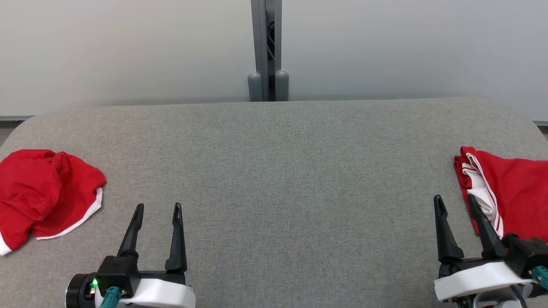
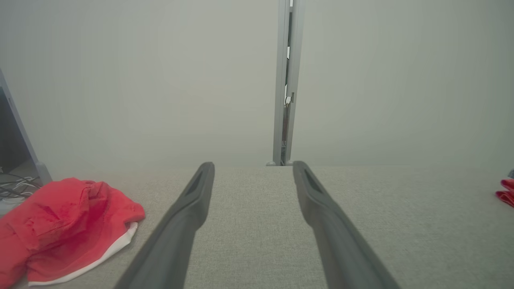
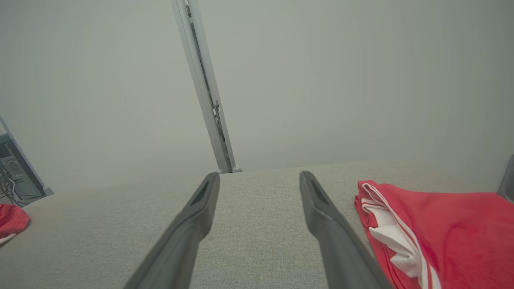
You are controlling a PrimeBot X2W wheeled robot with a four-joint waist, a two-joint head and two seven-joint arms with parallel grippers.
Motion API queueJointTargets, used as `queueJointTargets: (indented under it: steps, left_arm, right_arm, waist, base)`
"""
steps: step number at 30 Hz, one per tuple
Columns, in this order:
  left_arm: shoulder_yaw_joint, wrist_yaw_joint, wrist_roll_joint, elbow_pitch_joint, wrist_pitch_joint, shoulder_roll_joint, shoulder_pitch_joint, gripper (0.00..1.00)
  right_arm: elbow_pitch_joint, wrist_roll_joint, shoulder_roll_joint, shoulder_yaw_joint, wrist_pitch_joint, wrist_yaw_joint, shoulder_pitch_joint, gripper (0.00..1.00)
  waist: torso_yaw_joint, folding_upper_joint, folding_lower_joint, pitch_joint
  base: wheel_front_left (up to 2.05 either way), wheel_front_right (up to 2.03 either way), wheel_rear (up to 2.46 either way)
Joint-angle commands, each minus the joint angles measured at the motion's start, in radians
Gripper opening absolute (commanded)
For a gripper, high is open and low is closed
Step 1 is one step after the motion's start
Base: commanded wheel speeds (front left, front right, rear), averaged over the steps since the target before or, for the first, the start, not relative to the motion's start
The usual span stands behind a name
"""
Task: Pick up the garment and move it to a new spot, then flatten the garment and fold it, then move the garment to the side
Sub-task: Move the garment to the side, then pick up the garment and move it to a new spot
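Garment count is two, both red with white trim: crumpled garment (image 1: 43,192) in a heap at the table's (image 1: 274,171) left edge, partly cut off by the frame, and folded garment (image 1: 513,192) lying flat at the right edge with white stripes along its inner side, also running out of frame. They lie well apart, at opposite ends. Grippers, two: left gripper (image 1: 158,207) at lower left, both fingers spread wide with nothing between them, near the heap but apart from it. Right gripper (image 1: 454,199) at lower right, also spread wide and holding nothing; its outer finger overlaps the folded garment's inner edge in the head view, and the right wrist view puts it just beside that edge, contact unclear. One grey fabric table with rounded far corners; its far edge meets a pale wall (image 1: 128,51) split by one grey post (image 1: 265,51) at centre. The whole middle of the table between the two garments is bare, from the near side to the far edge, and both grippers point up toward that far edge.
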Motion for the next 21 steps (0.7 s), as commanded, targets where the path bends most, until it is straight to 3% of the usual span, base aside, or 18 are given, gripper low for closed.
queueJointTargets:
  steps: [1,21]
  left_arm:
    - [0.002,-0.004,-0.009,0.004,-0.003,0.003,0.000,1.00]
    - [-0.009,-0.024,-0.041,0.032,-0.003,0.003,-0.011,1.00]
  right_arm:
    - [0.001,0.000,0.001,-0.003,-0.001,0.001,0.007,1.00]
    - [0.020,0.023,0.003,-0.013,-0.001,0.001,-0.005,1.00]
  waist:
    - [-0.001,0.0000,0.0000,0.001]
    - [0.018,0.0000,0.0000,0.006]
  base:
    - [0.00,0.00,0.00]
    - [0.00,0.00,0.00]
